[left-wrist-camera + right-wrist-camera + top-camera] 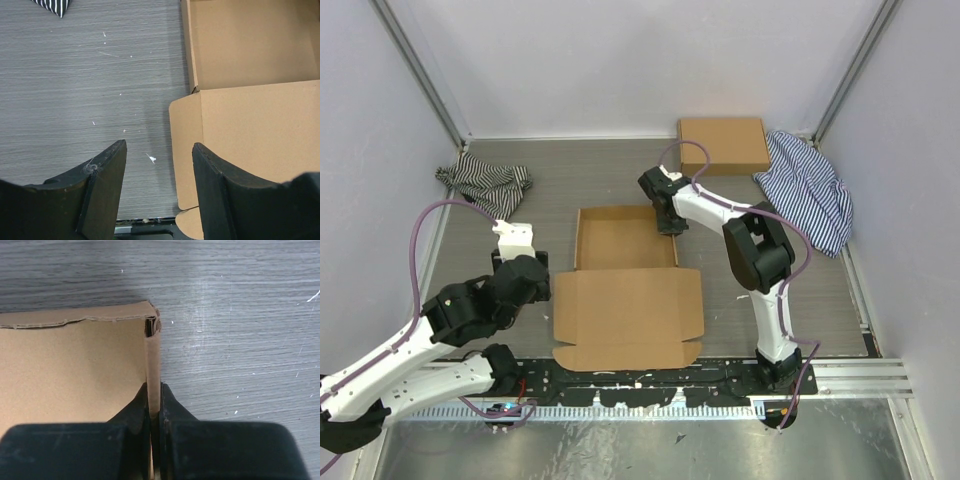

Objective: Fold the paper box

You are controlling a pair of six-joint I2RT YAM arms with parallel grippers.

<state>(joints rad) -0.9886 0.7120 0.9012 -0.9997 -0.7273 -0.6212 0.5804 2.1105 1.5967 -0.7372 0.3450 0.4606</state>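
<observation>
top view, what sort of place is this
Probably a robot lab test cell: white walls with metal posts enclose a grey table holding a paper box, and a left arm and right arm are bolted to a rail at its near edge.

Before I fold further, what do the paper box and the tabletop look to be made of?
The paper box: plain brown cardboard, matte and unprinted; the ragged corner edge in the right wrist view suggests a layered, perhaps corrugated board. The tabletop: grey with fine wood-grain streaks and little shine, probably laminate rather than solid wood.
</observation>
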